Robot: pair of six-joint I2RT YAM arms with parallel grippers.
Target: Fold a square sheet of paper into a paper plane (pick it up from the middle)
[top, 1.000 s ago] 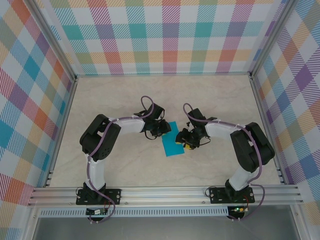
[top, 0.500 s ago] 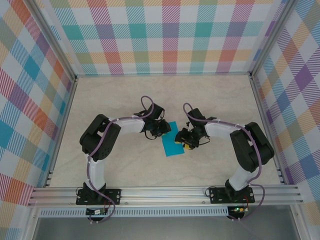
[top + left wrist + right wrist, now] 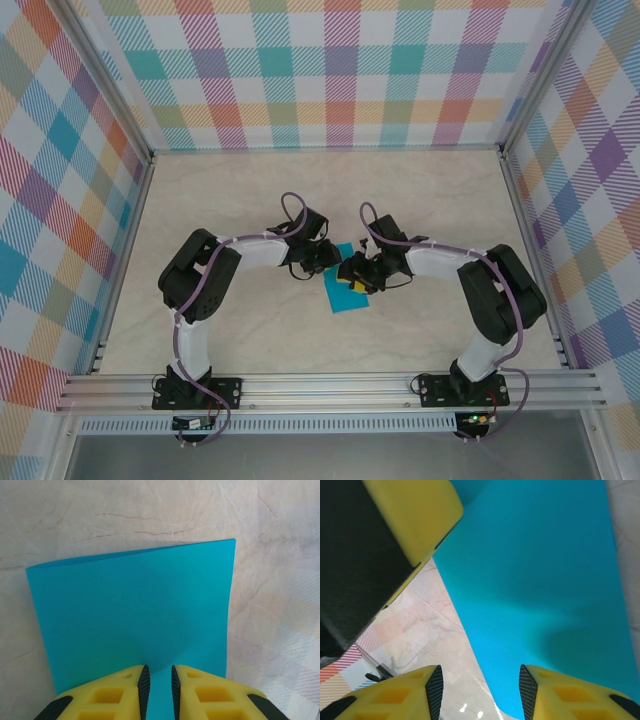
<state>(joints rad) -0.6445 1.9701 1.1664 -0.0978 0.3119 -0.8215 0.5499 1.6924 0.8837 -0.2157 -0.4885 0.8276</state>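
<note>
step: early fold, paper (image 3: 135, 615) at tabletop (image 3: 250, 200) centre
left hand (image 3: 157, 676): part open over paper
right hand (image 3: 477, 684): open over paper
next: I'd press the crease

Square sheet of paper (image 3: 346, 300) folded over

Plain teal-blue, smooth across the face; lying as an upright oblong near the middle of the pale marbled table (image 3: 230, 195); doubled along the far edge, with the two layers slightly parted at one corner
</note>
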